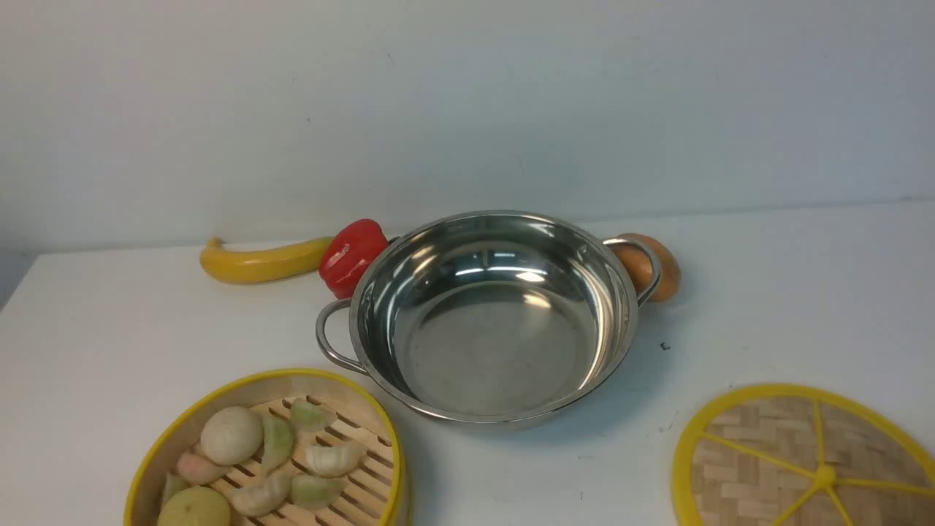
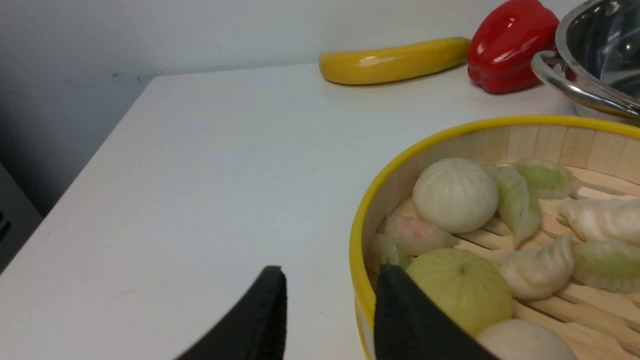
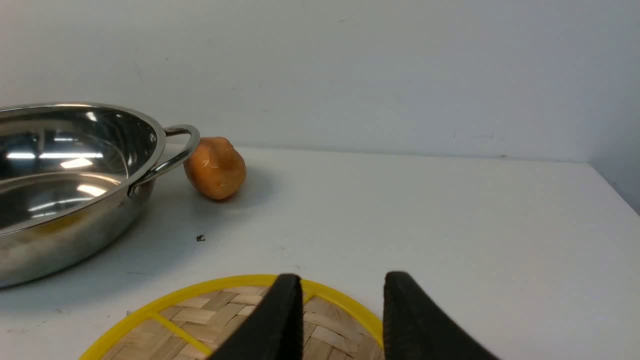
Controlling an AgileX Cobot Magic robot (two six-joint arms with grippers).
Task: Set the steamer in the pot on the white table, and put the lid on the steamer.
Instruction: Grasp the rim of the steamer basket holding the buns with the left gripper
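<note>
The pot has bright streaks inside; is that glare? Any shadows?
Front view: yes, glare streaks inside the pot, soft shadow on the white table at its right. Right wrist view: same streaks, plus a yellow tint on its outer wall, likely the lid reflected.

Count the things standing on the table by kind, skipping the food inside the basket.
Cookware: 3 (pot, steamer, lid)
Produce: 3 (banana, pepper, potato)
Total: 6
</note>
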